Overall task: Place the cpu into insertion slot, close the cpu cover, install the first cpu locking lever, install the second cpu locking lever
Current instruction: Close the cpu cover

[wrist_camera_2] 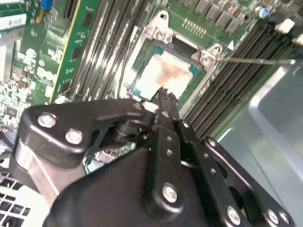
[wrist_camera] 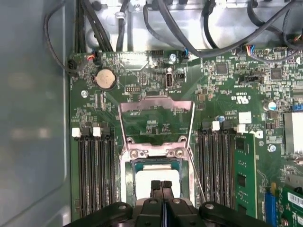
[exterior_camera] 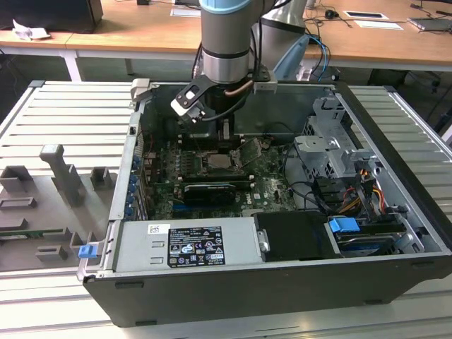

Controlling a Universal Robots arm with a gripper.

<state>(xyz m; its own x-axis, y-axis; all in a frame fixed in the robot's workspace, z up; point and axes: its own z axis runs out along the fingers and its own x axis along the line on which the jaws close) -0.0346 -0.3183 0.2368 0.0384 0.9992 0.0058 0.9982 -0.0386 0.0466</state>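
Robotics laboratory or electronics workshop. Indicators: an opened computer case [exterior_camera: 233, 289] on a ribbed aluminium desk [exterior_camera: 70, 113], grey moulded fixtures [exterior_camera: 60, 169] beside it, an industrial robot arm [exterior_camera: 226, 42] above, and wooden desks [exterior_camera: 134, 32] behind.

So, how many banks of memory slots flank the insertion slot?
2: one bank on one side of the insertion slot, another bank on the other; the tool hides part.

in the exterior view i see the open computer case [exterior_camera: 247, 293] on a ribbed metal table [exterior_camera: 70, 106]. inside it, a silver power supply [exterior_camera: 187, 244] sits at seven o'clock, a blue connector [exterior_camera: 345, 227] at four, a grey drive cage [exterior_camera: 328, 141] at two. grey fixture blocks [exterior_camera: 63, 180] lie outside at nine. in the first wrist view a coin cell battery [wrist_camera: 105, 78] sits on the green board [wrist_camera: 227, 90].
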